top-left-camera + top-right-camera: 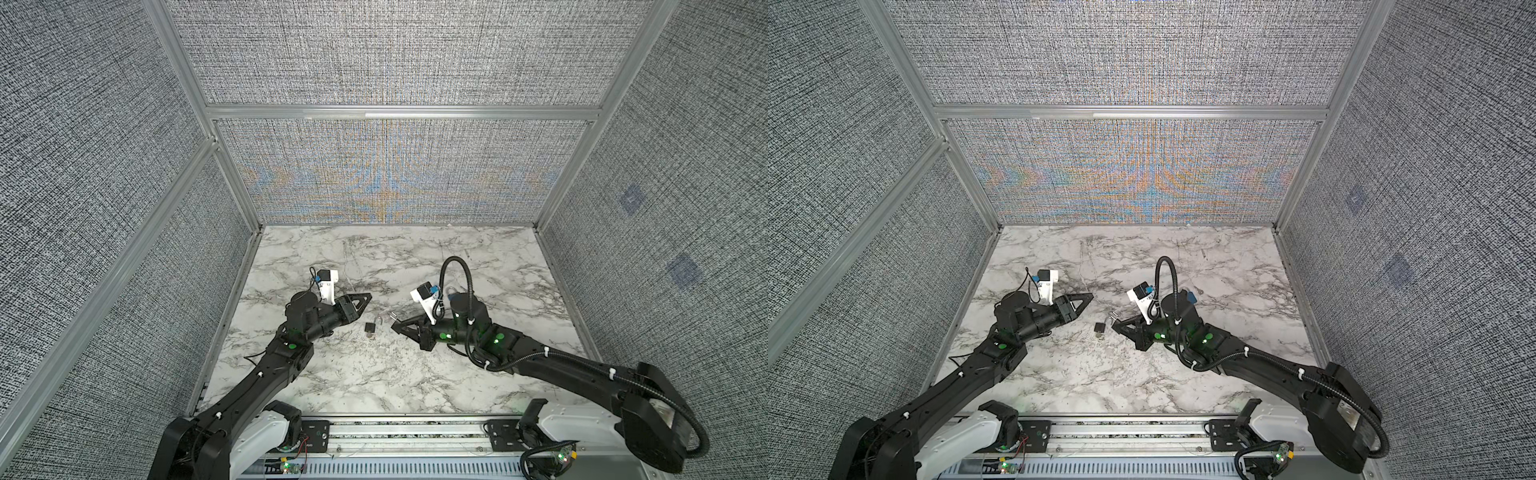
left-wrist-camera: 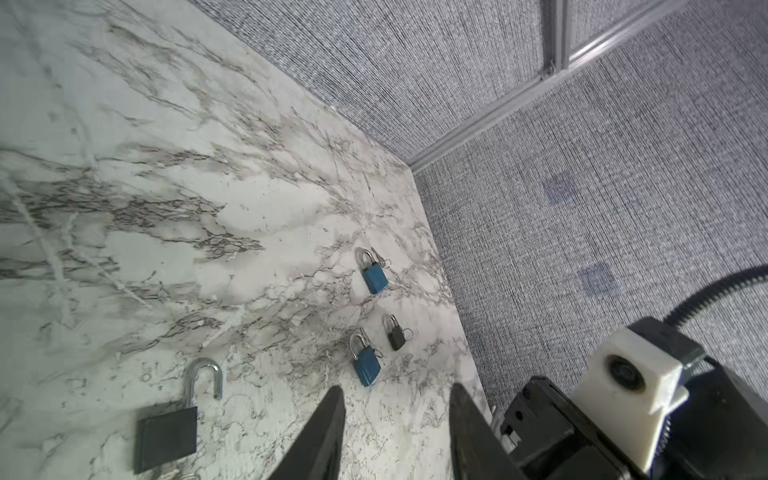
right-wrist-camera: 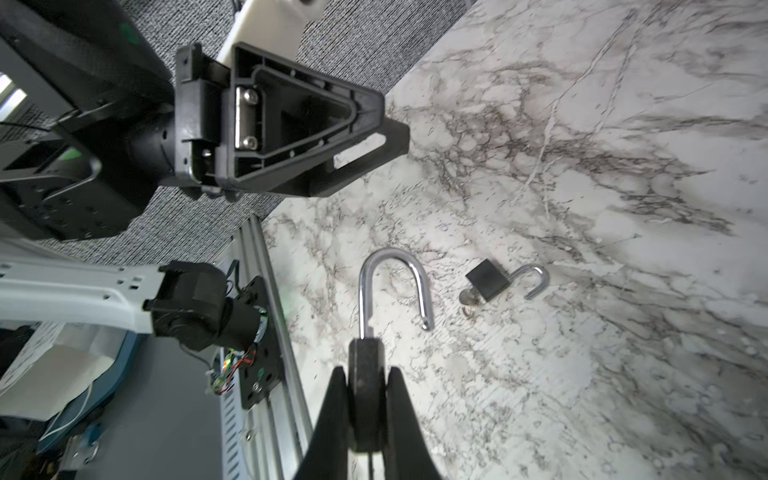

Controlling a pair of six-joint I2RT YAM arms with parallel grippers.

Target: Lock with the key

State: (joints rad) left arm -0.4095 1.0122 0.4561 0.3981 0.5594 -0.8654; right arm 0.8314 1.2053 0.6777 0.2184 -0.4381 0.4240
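Fingers differ from arm to arm: the right fingers are closed hard on the dark body of a padlock, seen edge-on so they seem to press its flat faces, with its steel hoop swung open and pointing away from the wrist. The left fingers stand partly apart with nothing between them. In both top views the held padlock sits near the frame's middle, in the lower half, close over the marble surface. A second padlock lies flat just left of it, between the two arms. Its hoop is open too, and a key sticks out of its base. Whether the held one carries a key is hidden behind the fingers. Such a lock is likely stiff, dense for its size and smooth, so the flat faces of the body are the place to grip. The polished hoop would probably slip and swivel. The key looks thin and small, best pinched by its flat head while the body is braced against the turn
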